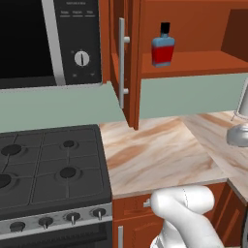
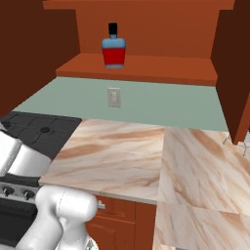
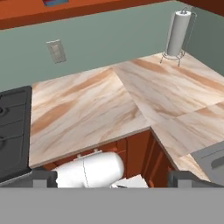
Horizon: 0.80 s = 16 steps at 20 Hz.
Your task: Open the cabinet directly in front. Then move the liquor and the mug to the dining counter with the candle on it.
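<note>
Marble worktop (image 1: 160,155) bare; liquor (image 1: 162,47) label unreadable in cabinet (image 1: 193,60); pincer (image 3: 113,177) open.

A black gas stove (image 1: 48,169) with front knobs (image 1: 72,217) adjoins the marble-patterned counter (image 1: 155,155). A microwave (image 1: 48,41) with a round dial (image 1: 82,58) is mounted above the stove. A wall outlet (image 2: 114,97) sits on the pale green backsplash (image 2: 161,105). A paper towel holder (image 3: 178,35) stands upright on the counter corner. Wood drawers (image 2: 119,207) lie below.
</note>
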Motion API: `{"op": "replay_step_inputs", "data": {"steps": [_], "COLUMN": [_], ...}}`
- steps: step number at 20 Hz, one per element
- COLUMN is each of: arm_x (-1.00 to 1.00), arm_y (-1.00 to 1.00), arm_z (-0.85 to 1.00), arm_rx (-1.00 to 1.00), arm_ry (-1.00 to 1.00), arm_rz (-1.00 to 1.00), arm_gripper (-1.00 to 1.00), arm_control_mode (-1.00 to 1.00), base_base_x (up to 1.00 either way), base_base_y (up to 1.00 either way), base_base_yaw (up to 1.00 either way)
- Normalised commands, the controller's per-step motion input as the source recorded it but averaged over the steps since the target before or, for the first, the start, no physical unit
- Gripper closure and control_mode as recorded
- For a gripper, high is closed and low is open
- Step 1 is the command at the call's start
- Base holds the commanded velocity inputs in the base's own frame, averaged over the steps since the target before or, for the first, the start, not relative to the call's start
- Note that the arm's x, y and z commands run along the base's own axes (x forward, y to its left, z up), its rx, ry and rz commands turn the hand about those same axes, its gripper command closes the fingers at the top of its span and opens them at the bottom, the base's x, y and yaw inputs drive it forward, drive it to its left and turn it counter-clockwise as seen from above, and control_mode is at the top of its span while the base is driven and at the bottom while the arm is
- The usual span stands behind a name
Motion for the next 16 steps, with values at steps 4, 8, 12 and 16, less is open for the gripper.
{"op": "replay_step_inputs", "data": {"steps": [4, 8, 12, 16], "arm_x": [0.01, 0.24, 0.34, 0.19], "arm_y": [-0.54, -0.41, -0.11, 0.0], "arm_z": [0.17, 0.18, 0.22, 0.36], "arm_rx": [0.0, 0.01, 0.04, 0.0], "arm_ry": [-0.02, -0.01, -0.04, -0.09], "arm_rz": [0.0, 0.0, 0.01, 0.11], "arm_gripper": [-1.0, -1.0, -1.0, -1.0], "arm_control_mode": [-1.0, -1.0, -1.0, -1.0], "base_base_x": [0.0, 0.0, 0.0, 0.0], "base_base_y": [0.0, 0.0, 0.0, 0.0], "base_base_yaw": [0.0, 0.0, 0.0, 0.0]}}
